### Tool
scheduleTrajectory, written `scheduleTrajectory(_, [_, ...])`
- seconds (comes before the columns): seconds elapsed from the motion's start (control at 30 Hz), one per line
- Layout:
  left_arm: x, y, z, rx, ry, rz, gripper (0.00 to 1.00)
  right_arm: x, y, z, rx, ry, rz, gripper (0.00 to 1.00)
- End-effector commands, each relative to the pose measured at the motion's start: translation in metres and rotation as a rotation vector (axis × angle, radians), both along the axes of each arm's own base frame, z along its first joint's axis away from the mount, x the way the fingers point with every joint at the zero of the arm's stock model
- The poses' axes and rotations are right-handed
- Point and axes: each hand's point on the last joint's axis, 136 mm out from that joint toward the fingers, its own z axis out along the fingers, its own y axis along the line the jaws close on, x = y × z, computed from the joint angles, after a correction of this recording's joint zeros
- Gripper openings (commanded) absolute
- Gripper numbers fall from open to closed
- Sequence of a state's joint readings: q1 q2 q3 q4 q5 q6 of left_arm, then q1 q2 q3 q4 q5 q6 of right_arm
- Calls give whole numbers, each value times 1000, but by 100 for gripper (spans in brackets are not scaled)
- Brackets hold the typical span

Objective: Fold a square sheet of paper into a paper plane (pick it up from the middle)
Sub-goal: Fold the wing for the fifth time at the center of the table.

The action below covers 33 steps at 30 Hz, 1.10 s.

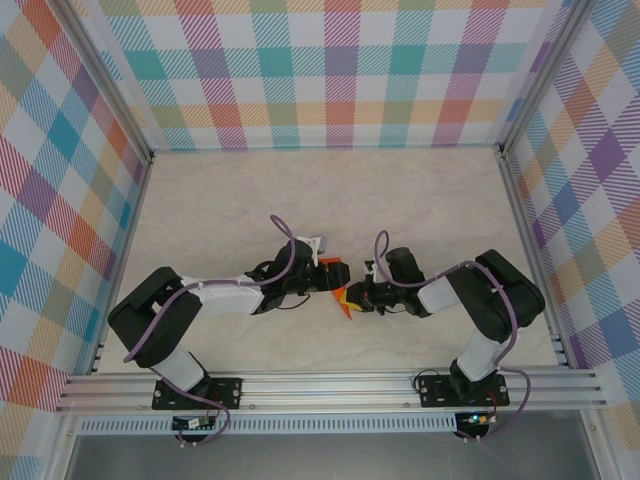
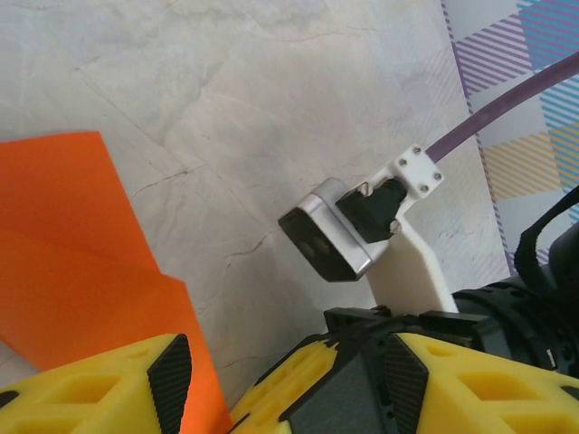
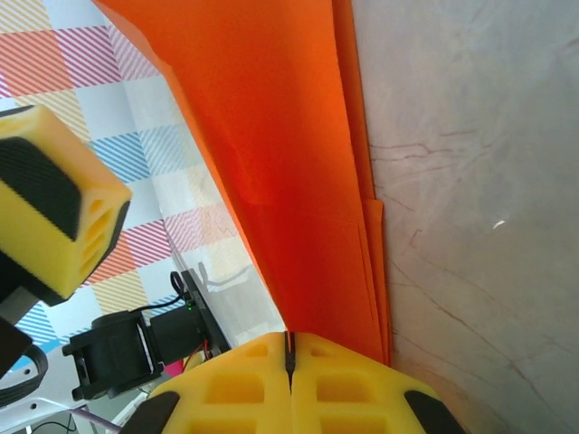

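Right gripper (image 3: 289, 348) jaws pinch the folded paper plane (image 3: 289, 163). Left gripper (image 2: 288, 378) jaws are spread beside it. Close left squarely on the layers, just beside right's jaws.

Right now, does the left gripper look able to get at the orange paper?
Probably yes: the left gripper is open and the orange paper lies beside its fingers. The right gripper, shut on the paper, holds it there.

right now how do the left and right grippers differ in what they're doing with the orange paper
The right gripper is shut, the left gripper open. The right gripper pinches the orange paper; the left gripper only has the paper beside its jaws, unclamped. Both have yellow fingers.
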State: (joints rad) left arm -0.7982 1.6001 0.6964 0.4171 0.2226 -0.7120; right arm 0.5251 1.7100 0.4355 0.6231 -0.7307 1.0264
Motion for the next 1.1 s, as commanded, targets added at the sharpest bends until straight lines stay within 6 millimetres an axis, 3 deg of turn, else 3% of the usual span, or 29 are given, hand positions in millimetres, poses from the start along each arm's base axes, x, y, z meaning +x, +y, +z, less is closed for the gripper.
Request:
scheduleTrajectory(0.0, [-2,1,-12,29,-5,-13,61,0,0,6,36,6,-13,5])
scheduleTrajectory(0.63, [8,-19,-43,56,38,-51,60,-4,-2,-7,25,63,-28,7])
scheduleTrajectory(0.93, [0,-13,-77,142,136,-57,56,-9,-24,-18,-186,24,-17,19])
scheduleTrajectory(1.07, [-2,-14,-81,138,152,-66,56,-9,-29,-16,-244,-13,8,24])
